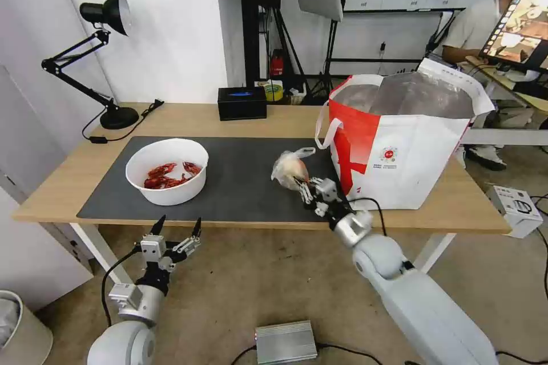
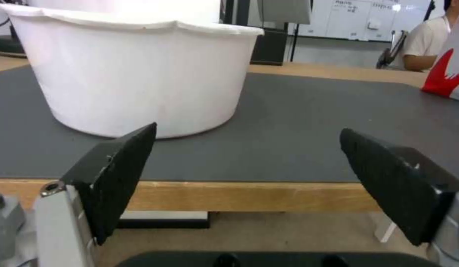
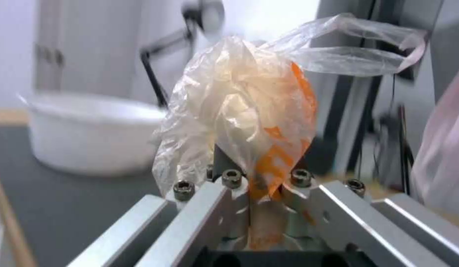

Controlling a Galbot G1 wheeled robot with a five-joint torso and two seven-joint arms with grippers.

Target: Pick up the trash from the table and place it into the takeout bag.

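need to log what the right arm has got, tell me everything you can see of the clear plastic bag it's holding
The clear bag is thin, crinkled, see-through plastic with orange print on one side and a pale beige lump inside. Its loose handle loops trail off from the top. The right gripper is shut on its lower end, the plastic bunched between the fingers. It sits over the dark grey mat, between the white bowl and the takeout bag. It does not touch the mat.
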